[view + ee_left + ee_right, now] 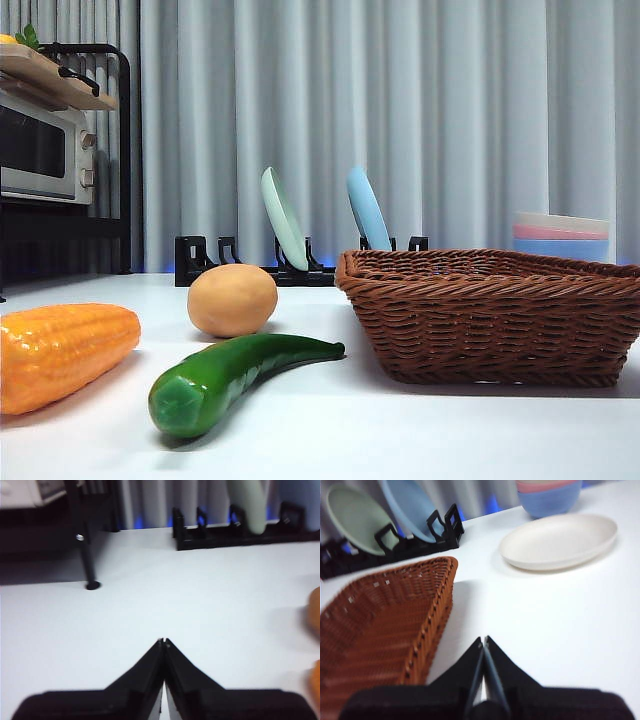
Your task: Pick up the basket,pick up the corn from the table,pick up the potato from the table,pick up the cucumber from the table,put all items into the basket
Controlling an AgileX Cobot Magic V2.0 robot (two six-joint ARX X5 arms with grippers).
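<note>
The brown wicker basket [495, 310] stands on the white table [400, 430] at the right, with nothing showing inside it. The orange corn [62, 352] lies at the left edge, the tan potato [232, 299] behind it, and the green cucumber [232, 375] in front, pointing toward the basket. My left gripper [163, 641] is shut and holds nothing, above bare table, with the potato [315, 612] at the view's edge. My right gripper [483, 639] is shut and holds nothing, just beside the basket [380, 625]. Neither arm shows in the front view.
A black dish rack [290, 265] with a green plate [284, 218] and a blue plate [367, 208] stands at the back. Stacked bowls [560, 236] sit behind the basket, beside a white oval plate [559, 541]. A microwave on a black shelf [45, 150] is at the far left.
</note>
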